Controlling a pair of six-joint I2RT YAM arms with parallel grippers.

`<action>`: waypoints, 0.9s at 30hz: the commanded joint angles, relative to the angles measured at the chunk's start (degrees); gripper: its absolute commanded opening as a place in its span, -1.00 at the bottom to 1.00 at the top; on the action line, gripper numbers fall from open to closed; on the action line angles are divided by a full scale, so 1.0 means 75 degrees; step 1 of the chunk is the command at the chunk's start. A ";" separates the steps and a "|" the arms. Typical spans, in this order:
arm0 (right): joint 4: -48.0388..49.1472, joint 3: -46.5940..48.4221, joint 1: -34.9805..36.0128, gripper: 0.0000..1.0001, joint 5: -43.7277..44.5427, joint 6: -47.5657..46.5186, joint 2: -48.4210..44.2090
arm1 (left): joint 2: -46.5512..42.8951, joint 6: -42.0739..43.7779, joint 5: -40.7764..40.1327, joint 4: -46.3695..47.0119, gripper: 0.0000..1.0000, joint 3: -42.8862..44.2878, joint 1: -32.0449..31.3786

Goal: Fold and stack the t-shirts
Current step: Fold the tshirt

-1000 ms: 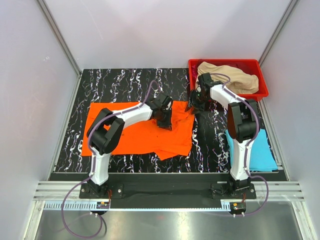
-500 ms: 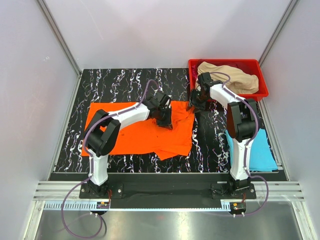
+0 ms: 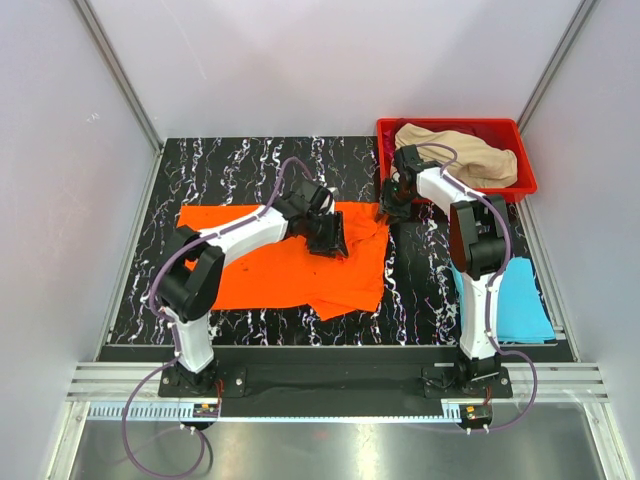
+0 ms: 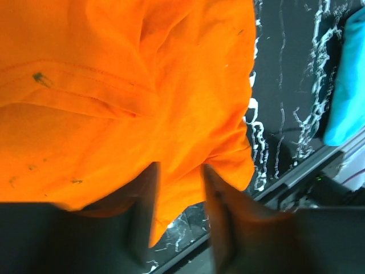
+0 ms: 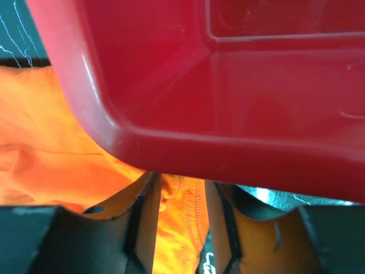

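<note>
Only the overhead view shows the beige t-shirt (image 3: 470, 156).

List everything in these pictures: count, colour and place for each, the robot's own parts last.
table: one, black with white veins, underneath
orange shirt: one, bright orange, spread across table's left and middle
blue shirt: one, light blue, flat at near right edge
beige shirt: one, beige, bundled in the bin
bin: one, red, far right corner
arms: two, white and black: left arm over orange shirt, right arm toward bin
left pincer: one, black, open above orange shirt
right pincer: one, black, open at orange shirt's corner beside bin
</note>
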 commanded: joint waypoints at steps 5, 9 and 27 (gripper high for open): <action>0.0054 0.0345 -0.0038 -0.18 0.0184 -0.0233 -0.0136 | 0.0619 -0.0148 -0.0187 0.0489 -0.04 0.0368 -0.0004; 0.0065 0.0239 -0.0027 -0.19 0.0161 -0.0244 -0.0171 | 0.1019 -0.0348 -0.0082 0.0501 -0.07 0.0696 -0.0004; 0.0030 0.0661 -0.0038 -0.28 0.0207 -0.0186 0.0110 | 0.0610 -0.0254 0.0444 0.0419 -1.00 0.0406 0.0171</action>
